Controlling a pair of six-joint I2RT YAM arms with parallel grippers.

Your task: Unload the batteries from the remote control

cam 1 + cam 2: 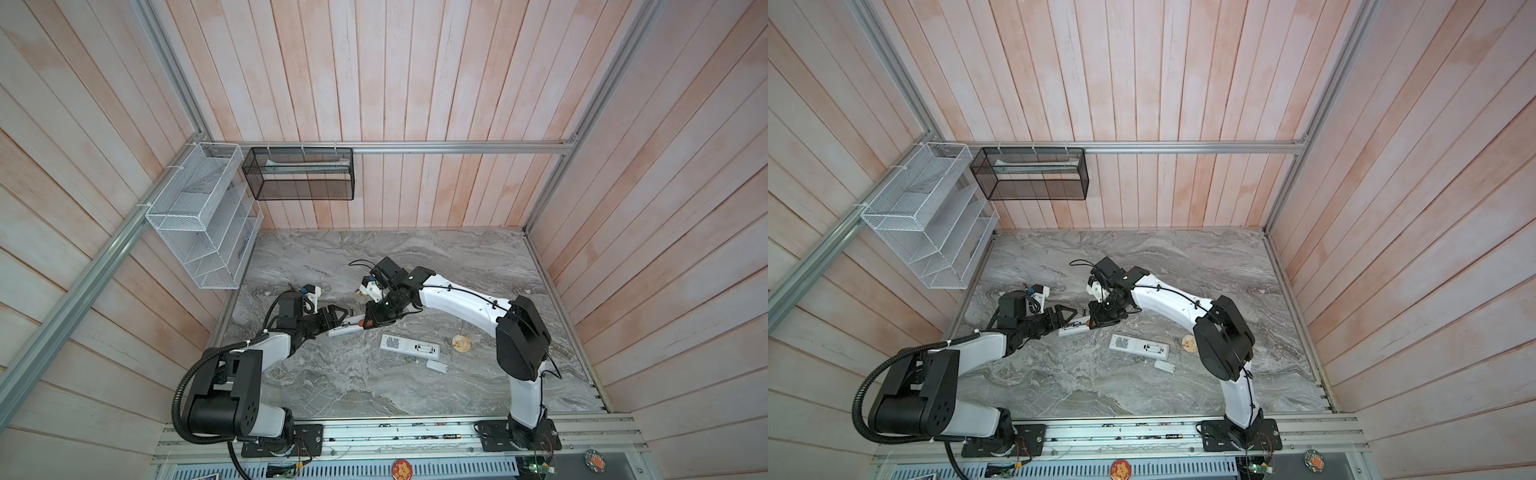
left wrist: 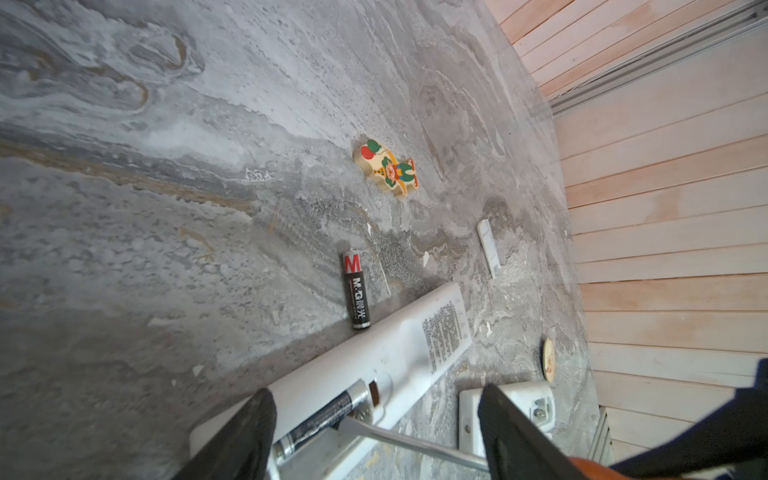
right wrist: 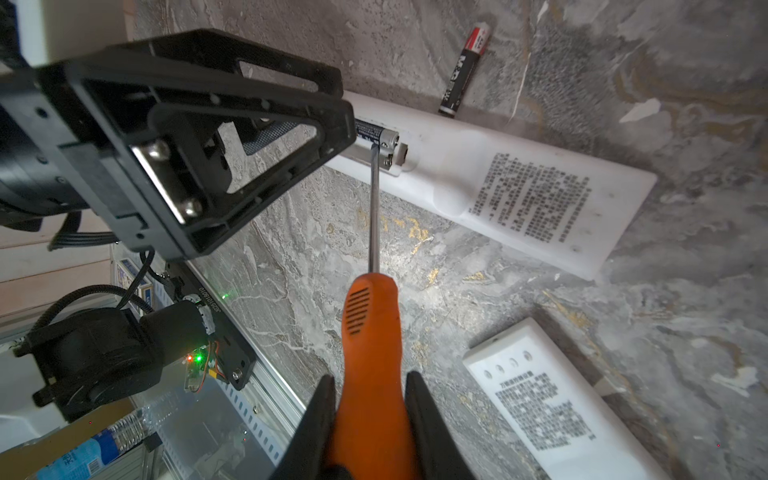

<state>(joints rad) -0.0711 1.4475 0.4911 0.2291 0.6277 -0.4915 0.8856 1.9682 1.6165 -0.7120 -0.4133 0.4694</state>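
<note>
The remote [image 2: 399, 345] lies left of centre on the table [image 1: 374, 386]. Its open compartment [image 3: 392, 160] holds one seated battery [image 2: 324, 419], and a loose battery [image 2: 356, 291] lies just past the remote's far edge. The left gripper [image 2: 374, 397] stands open astride the compartment end. The right gripper [image 3: 370, 378] clamps the screwdriver [image 3: 370, 332] by its handle, blade tip at the seated battery. On the far-left walls hang a wire rack [image 1: 199, 216] and a mesh basket [image 1: 299, 174] holding something pale that I cannot identify.

loose battery [image 2: 356, 293] — red band "M", black body "M&G". remote control [image 2: 374, 365] back label [image 2: 444, 332] — dense fine print, not legible.
</note>
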